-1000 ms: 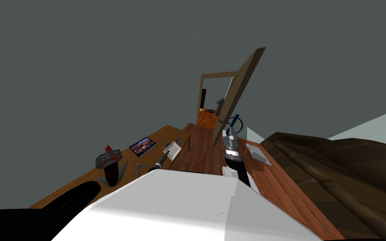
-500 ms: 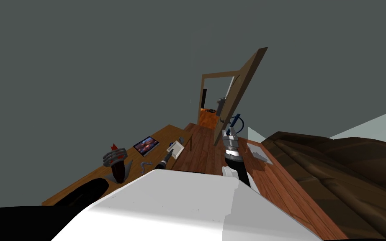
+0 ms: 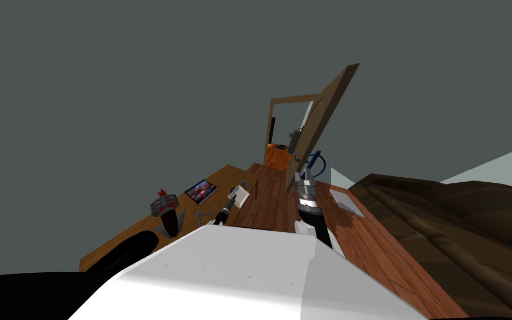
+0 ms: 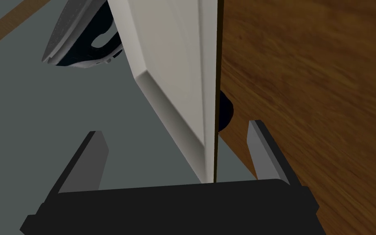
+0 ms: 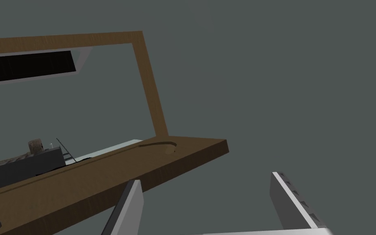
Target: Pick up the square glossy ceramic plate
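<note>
Straddling the white square plate (image 4: pixel 171 73) at the wooden table (image 4: pixel 313 102) edge, left gripper (image 4: pixel 175 127) spread, not yet pinching. Next, likely: closing on its rim, lifting level. Right gripper (image 5: pixel 206 177) spread, idle.

I see the plate (image 4: pixel 171 73) only in part
It runs off the picture's edge and hides part of a dark grey thing (image 4: pixel 67 32).

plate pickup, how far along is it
Done: the left gripper is at the white square plate by the wooden table's edge, with the plate's rim between its fingers. In hand: the grasp; the fingers stand apart, neither pressing the plate. Left: shut on it and lift it clear. The right gripper hangs open, not involved.
</note>
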Controlling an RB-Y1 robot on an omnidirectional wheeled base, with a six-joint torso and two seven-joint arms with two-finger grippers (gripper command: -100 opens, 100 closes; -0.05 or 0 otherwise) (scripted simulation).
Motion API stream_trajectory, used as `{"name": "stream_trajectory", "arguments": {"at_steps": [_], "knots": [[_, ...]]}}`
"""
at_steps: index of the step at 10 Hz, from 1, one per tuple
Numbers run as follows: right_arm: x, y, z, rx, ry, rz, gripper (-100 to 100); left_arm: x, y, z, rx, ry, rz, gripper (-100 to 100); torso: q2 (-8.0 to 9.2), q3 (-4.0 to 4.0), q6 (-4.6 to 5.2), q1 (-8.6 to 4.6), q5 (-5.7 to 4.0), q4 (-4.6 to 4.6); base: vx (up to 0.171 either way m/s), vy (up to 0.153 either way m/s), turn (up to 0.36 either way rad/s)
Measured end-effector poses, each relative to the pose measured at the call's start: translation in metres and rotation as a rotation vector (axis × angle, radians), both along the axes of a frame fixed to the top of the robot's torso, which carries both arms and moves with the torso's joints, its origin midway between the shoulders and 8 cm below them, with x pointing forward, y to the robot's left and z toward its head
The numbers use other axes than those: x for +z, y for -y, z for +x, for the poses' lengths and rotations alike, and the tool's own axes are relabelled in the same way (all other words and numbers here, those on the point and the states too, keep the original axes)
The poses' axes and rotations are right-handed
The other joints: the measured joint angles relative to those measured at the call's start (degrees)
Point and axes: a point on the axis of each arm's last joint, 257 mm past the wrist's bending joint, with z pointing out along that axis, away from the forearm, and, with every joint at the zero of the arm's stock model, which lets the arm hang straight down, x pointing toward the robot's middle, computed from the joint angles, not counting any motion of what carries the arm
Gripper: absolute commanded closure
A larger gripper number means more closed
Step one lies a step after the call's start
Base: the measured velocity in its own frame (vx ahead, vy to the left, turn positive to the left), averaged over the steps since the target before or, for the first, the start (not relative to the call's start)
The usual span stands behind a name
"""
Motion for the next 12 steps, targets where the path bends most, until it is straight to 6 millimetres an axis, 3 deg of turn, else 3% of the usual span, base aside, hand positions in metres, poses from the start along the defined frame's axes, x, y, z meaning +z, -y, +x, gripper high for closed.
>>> {"name": "stream_trajectory", "arguments": {"at_steps": [1, 2, 6, 7, 8, 11, 12], "knots": [[0.0, 0.0, 0.0, 0.0, 0.0, 0.0, 0, -0.001, 0.009, 0.005, 0.0, -0.006, 0.0, -100, -0.06, -0.03, 0.0, -0.14, -0.01, -0.01, -0.018, 0.039, -0.007], [0.0, 0.0, 0.0, 0.0, 0.0, 0.0, 0, -0.001, 0.01, 0.005, -0.001, -0.007, 0.002, 100, -0.16, -0.09, 0.0, -0.37, -0.07, -0.03, -0.004, 0.009, 0.0], [0.0, 0.0, 0.0, 0.0, 0.0, 0.0, 0, -0.003, 0.009, 0.003, 0.004, -0.014, -0.001, 100, -0.18, -0.07, 0.07, -0.63, -0.17, 0.03, 0.0, 0.0, 0.0], [0.0, 0.0, 0.0, 0.0, 0.0, 0.0, 0, -0.003, 0.009, 0.003, 0.004, -0.014, -0.001, 0, -0.18, -0.06, 0.08, -0.63, -0.16, 0.03, 0.0, 0.0, 0.0], [0.0, 0.0, 0.0, 0.0, 0.0, 0.0, 0, -0.003, 0.009, 0.003, 0.004, -0.014, -0.001, 100, -0.17, -0.06, 0.08, -0.63, -0.16, 0.03, 0.045, -0.07, -0.021], [0.0, 0.0, 0.0, 0.0, 0.0, 0.001, 0, -0.006, -0.026, -0.022, 0.001, -0.006, 0.003, 100, -0.49, -0.25, 0.07, -1.27, -0.25, -0.05, 0.085, -0.161, 0.0], [0.0, 0.0, 0.0, 0.0, 0.0, 0.001, 0, -0.005, -0.034, -0.023, 0.003, 0.0, -0.002, 100, -0.46, -0.22, 0.11, -1.14, -0.22, -0.02, 0.013, -0.053, -0.007]]}}
